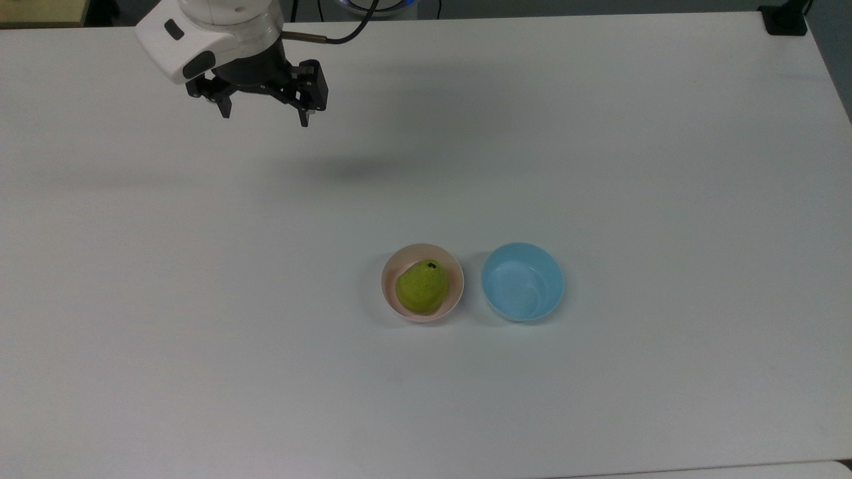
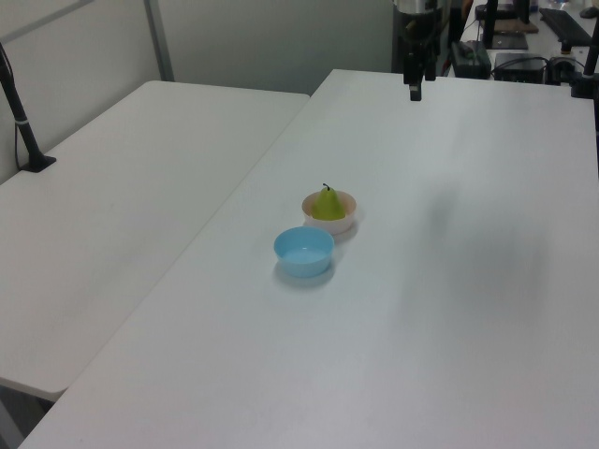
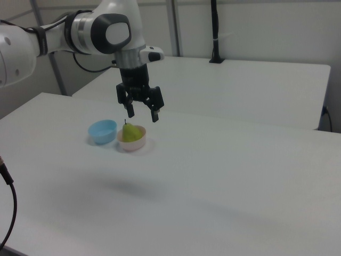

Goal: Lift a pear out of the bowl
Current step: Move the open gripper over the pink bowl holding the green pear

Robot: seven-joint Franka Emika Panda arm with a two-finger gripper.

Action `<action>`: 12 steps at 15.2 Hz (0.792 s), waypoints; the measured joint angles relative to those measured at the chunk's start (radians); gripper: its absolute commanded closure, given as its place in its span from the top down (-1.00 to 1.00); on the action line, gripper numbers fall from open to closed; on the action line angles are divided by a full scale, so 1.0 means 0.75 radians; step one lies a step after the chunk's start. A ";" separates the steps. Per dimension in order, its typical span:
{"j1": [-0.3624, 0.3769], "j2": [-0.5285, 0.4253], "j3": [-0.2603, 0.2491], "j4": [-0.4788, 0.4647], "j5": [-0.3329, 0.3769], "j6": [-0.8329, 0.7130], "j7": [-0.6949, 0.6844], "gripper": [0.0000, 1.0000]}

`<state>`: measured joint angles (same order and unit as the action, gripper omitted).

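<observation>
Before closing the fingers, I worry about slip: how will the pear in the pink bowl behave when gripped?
The pear looks rounded and smooth, so it may slip or twist. It stands stem-up in the pink bowl, so a nudge could tip it against the rim.

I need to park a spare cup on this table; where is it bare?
The table is bare nearly everywhere: the whole near edge in the top view, and both sides. The only crowded spot is the middle, where the pink bowl with the pear stands close beside the blue bowl.
</observation>
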<state>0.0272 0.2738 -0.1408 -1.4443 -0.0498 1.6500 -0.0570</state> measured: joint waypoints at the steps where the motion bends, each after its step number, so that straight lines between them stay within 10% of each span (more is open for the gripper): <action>1: 0.000 0.000 0.000 0.000 0.000 0.000 0.001 1.00; 12: -0.018 -0.005 0.001 0.000 0.122 0.001 0.003 1.00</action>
<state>0.0138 0.2703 -0.1403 -1.4442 0.0420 1.6510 -0.0547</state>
